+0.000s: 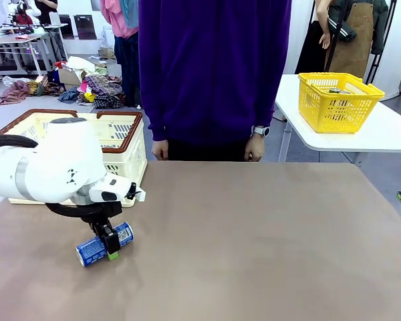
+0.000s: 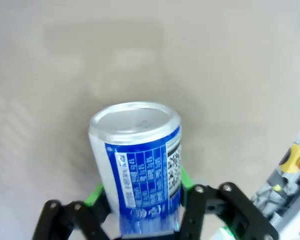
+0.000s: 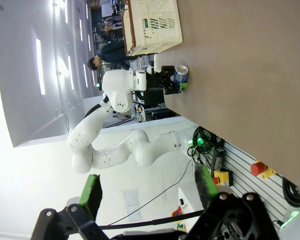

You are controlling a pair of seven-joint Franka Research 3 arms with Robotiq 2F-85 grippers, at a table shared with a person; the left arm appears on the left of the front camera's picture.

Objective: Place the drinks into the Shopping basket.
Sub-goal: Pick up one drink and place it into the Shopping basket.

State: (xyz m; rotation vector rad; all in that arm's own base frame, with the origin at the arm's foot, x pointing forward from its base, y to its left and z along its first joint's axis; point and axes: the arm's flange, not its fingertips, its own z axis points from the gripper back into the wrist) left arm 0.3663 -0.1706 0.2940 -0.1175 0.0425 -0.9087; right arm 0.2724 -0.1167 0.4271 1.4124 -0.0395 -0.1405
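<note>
The blue can (image 2: 140, 165) is seen lying on its side on the table (image 1: 267, 241), held between the jaws of the left gripper (image 1: 107, 246). The jaws are closed about its round body, and the green pads (image 2: 186, 179) appear to be pressed against either flank, so a grip is judged to be made, though the can is not yet lifted. Its long axis is laid flat and crosses the line between the pads, with the silver end pointing out beyond them. The Shopping basket (image 1: 128, 115) is found past the jaws on the side towards the person, near but not touching. Its wall stands higher than the can, so a lift over the rim is judged to be needed before any release. The right gripper (image 3: 147, 175) is held well apart from the can with its jaws spread and nothing between them. The left arm is therefore taken to be much the nearer one for the carry.
</note>
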